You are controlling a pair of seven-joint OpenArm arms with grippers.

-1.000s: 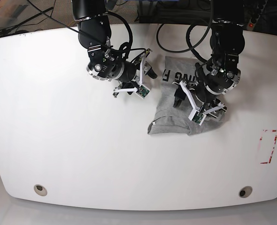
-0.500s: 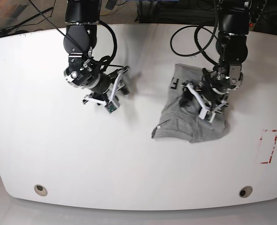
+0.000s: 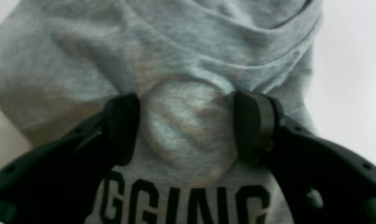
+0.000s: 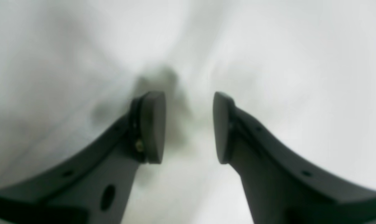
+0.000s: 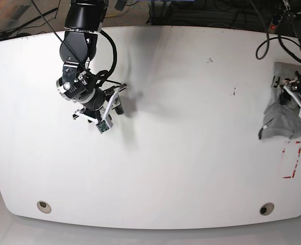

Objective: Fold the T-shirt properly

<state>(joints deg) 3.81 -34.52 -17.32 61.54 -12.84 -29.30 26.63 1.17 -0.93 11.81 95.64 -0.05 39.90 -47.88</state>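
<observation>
The heather-grey T-shirt lies bunched in a folded heap at the far right edge of the white table. In the left wrist view the T-shirt fills the frame, with dark block lettering at the bottom. My left gripper presses on the cloth with its black pads apart, and it sits on top of the heap in the base view. My right gripper is open and empty over bare table at the left, and its jaws stand apart in the right wrist view.
A red tape rectangle marks the table just in front of the shirt. Two round holes sit near the front edge. Cables hang behind the table's back edge. The shirt lies close to the table's right edge.
My left gripper has dragged the T-shirt from the middle right to the far right edge. My right arm has moved further left, away from the shirt.
</observation>
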